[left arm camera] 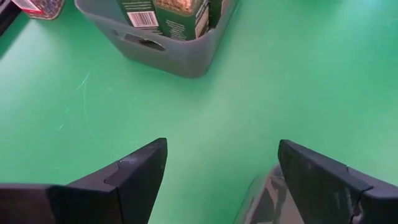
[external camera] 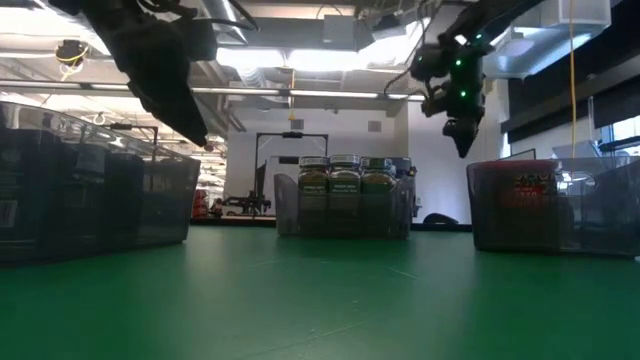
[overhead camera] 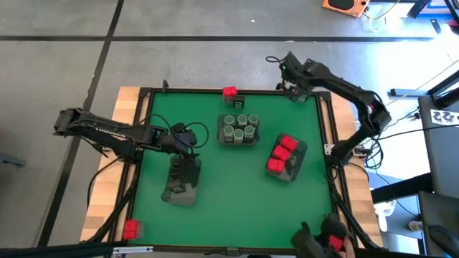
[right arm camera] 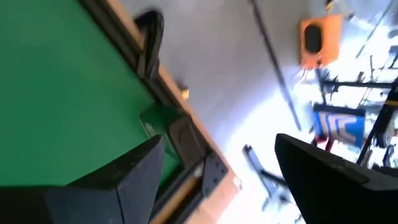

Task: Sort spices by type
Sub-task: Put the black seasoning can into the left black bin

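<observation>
Three grey trays stand on the green table. The middle tray (overhead camera: 239, 130) holds round grey-green jars (external camera: 344, 190), the right tray (overhead camera: 285, 159) red boxes, and the left tray (overhead camera: 181, 180) dark tins. One red box (overhead camera: 229, 92) lies at the far edge, another (overhead camera: 130, 229) at the near left corner. My left gripper (overhead camera: 189, 143) hangs open above the far end of the tin tray, with nothing between its fingers (left arm camera: 140, 165). My right gripper (overhead camera: 290, 89) is open in the air over the far right corner, its fingers (right arm camera: 134, 165) empty.
A black raised frame (overhead camera: 140, 136) borders the green mat, with wood outside it. In the left wrist view the jar tray (left arm camera: 168, 46) lies ahead and the tin tray's rim (left arm camera: 264, 199) sits below the fingers. Bare green (overhead camera: 237, 211) lies toward the near edge.
</observation>
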You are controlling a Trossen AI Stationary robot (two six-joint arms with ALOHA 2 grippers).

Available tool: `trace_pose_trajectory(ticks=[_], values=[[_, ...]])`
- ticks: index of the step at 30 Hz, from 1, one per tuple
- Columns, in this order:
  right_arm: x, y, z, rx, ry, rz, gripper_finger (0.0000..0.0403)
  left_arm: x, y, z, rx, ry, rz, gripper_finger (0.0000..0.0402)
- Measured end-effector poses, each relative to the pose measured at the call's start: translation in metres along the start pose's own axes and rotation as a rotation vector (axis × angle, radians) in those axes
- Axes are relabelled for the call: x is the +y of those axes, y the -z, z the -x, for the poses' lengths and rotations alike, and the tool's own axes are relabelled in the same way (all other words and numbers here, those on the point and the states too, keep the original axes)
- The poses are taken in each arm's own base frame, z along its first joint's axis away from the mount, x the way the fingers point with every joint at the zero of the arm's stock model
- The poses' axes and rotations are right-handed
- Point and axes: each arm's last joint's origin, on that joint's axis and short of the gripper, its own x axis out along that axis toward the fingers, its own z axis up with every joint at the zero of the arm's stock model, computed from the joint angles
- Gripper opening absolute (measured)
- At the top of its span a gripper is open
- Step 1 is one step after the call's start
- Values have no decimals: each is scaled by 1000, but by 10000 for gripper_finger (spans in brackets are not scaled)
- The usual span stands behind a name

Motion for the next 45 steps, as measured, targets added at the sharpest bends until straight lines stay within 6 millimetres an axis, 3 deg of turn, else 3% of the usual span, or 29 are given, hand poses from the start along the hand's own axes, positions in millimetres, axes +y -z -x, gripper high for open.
trace_pose_trajectory(ticks=[5,16,36,40,45], values=[[-5,-2,-22,163,-93,89,305,-1,0,0,-10,-22,-12,304],[-3,-5,-76,288,-134,158,305,-2,0,1,-18,-22,-34,304],[16,-10,-129,379,-176,225,303,-2,-1,1,-30,-17,-30,304],[21,-10,-135,393,-212,231,274,-2,-1,1,-30,-17,-31,304],[22,-9,-135,405,-212,252,210,-2,-1,1,-30,-17,-53,304]])
